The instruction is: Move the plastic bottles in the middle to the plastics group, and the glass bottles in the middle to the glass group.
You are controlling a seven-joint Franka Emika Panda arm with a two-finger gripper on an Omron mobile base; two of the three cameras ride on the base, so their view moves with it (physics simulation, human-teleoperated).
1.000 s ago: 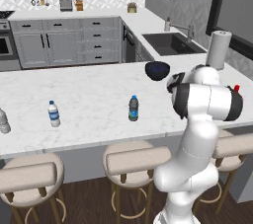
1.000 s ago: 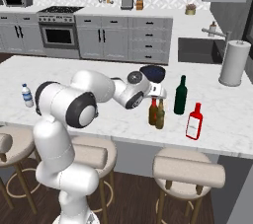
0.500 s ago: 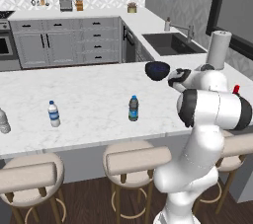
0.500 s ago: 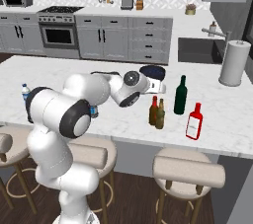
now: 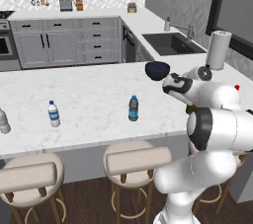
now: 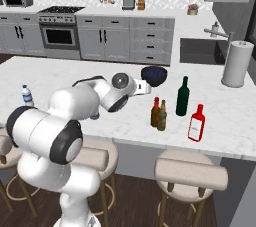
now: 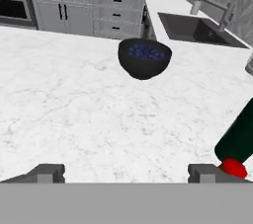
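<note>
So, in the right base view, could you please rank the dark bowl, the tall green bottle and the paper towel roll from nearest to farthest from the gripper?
The open gripper sits mid-counter.
1. Dark bowl, just beyond it.
2. Tall green bottle, to its right.
3. Paper towel roll, far right by the sink.

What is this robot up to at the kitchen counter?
The white arm is sorting bottles on the marble island. Its jaws are wide open and hold nothing, near the two small brown bottles. These stand close beside the tall green bottle and the red bottle. The small dark blue bottle stands alone mid-counter, away from the clear water bottle further left. A dark bowl sits beyond.
</note>
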